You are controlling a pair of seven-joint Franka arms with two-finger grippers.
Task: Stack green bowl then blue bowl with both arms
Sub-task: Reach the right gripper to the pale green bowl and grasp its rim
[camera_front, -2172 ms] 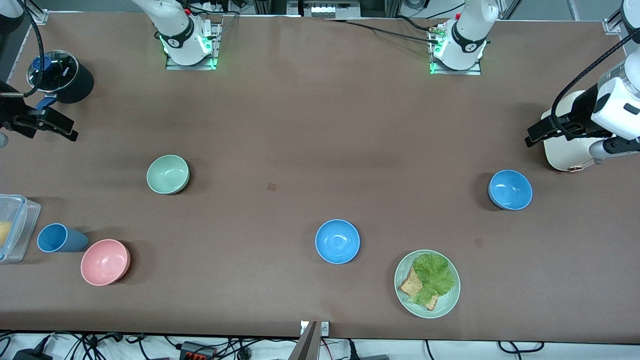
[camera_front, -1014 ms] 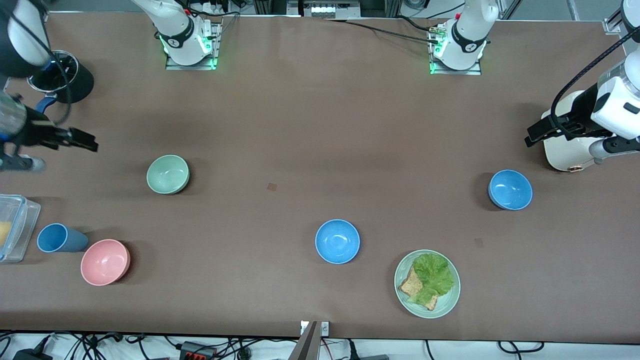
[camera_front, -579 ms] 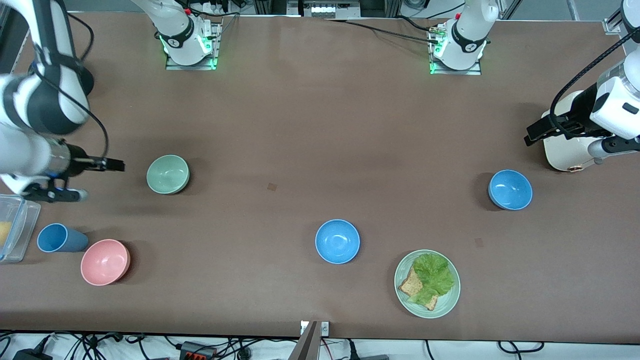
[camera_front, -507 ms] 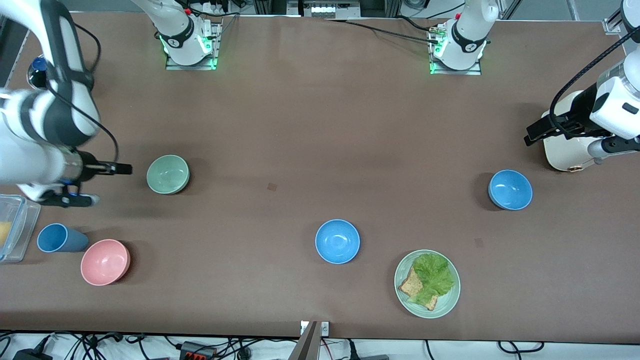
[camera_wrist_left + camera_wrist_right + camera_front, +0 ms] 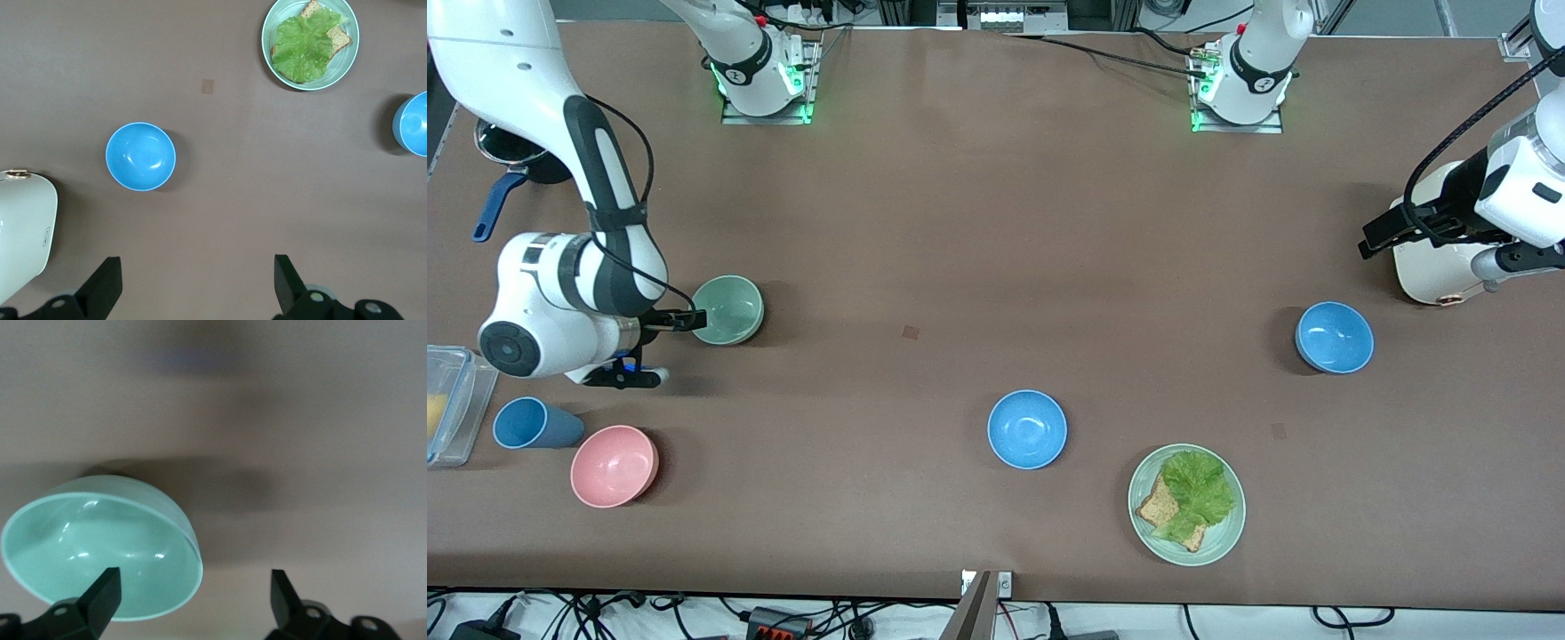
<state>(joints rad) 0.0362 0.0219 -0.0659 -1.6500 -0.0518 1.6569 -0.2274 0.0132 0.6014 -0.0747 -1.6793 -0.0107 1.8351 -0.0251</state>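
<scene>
A: Right arm has swung in from its end of the table. Right gripper point(image 5: 660, 347) now sits low beside the small pale mint-green glossy bowl point(image 5: 727, 309), one finger at the bowl's rim, the other out over bare table.

B: Clamped yet?

A: No. In the right wrist view the fingers point(image 5: 100, 593) stand apart, one tip over the bowl's inner wall, the pair still fully open. Nothing is held. The bowl rests on the brown table point(image 5: 960, 222), toward the right arm's end.

B: And the blue one?

A: The light sky-blue glossy bowl point(image 5: 1335, 337) sits untouched toward the left arm's end. The left gripper point(image 5: 1378, 238) hangs above the table by a white rounded appliance point(image 5: 1432, 258), jaws wide apart, waiting; its wrist view looks down on that bowl point(image 5: 141, 156).

B: What does that mean for the job?

A: The approach is still under way and a rim pinch on the green bowl seems next. No stacking has begun. Another light sky-blue glossy bowl point(image 5: 1027, 428) lies mid-table, a likely decoy.
</scene>
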